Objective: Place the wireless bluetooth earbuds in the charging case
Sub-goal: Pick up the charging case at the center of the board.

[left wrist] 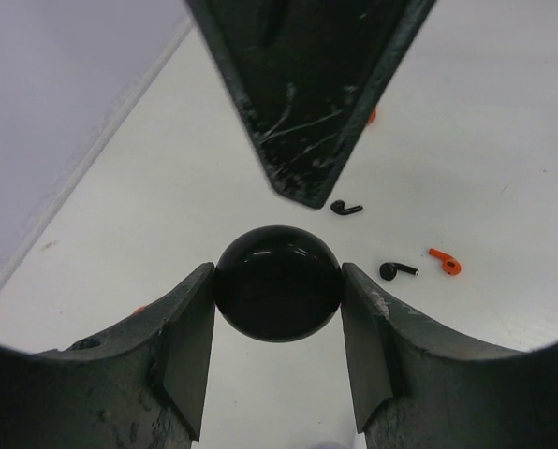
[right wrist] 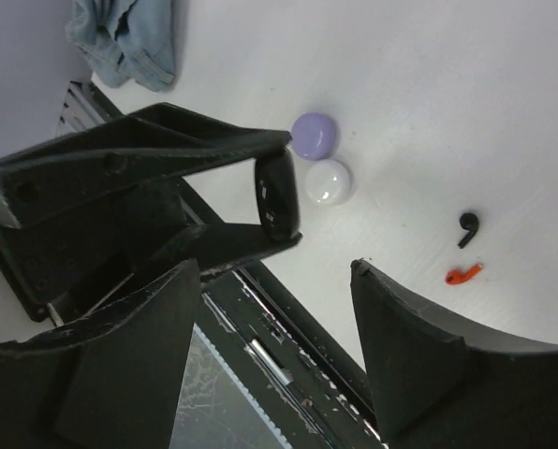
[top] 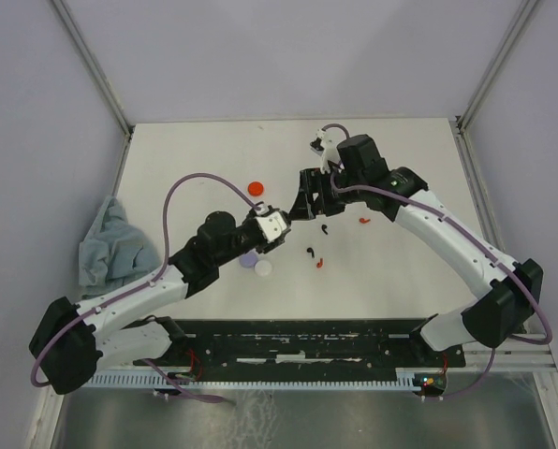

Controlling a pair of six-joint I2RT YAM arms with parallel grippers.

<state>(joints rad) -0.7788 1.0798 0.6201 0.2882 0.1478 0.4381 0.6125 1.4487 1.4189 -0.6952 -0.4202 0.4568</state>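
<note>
My left gripper [left wrist: 277,285] is shut on a glossy black round charging case [left wrist: 277,295], held edge to edge above the table. The right wrist view shows this case [right wrist: 277,195] edge-on between the left fingers. My right gripper [right wrist: 274,318] is open and empty, right in front of the case; one of its fingers [left wrist: 307,94] hangs just above it. In the top view the two grippers meet, left [top: 286,219] and right [top: 309,200]. Two black earbuds [left wrist: 346,208] [left wrist: 398,270] and an orange-red earbud [left wrist: 445,263] lie on the table beyond.
A lavender disc [right wrist: 314,135] and a white disc [right wrist: 328,181] lie side by side under the left gripper. A red disc [top: 256,188] lies further back. Another red earbud [top: 363,221] lies near the right arm. A blue-grey cloth [top: 110,245] lies at the left edge.
</note>
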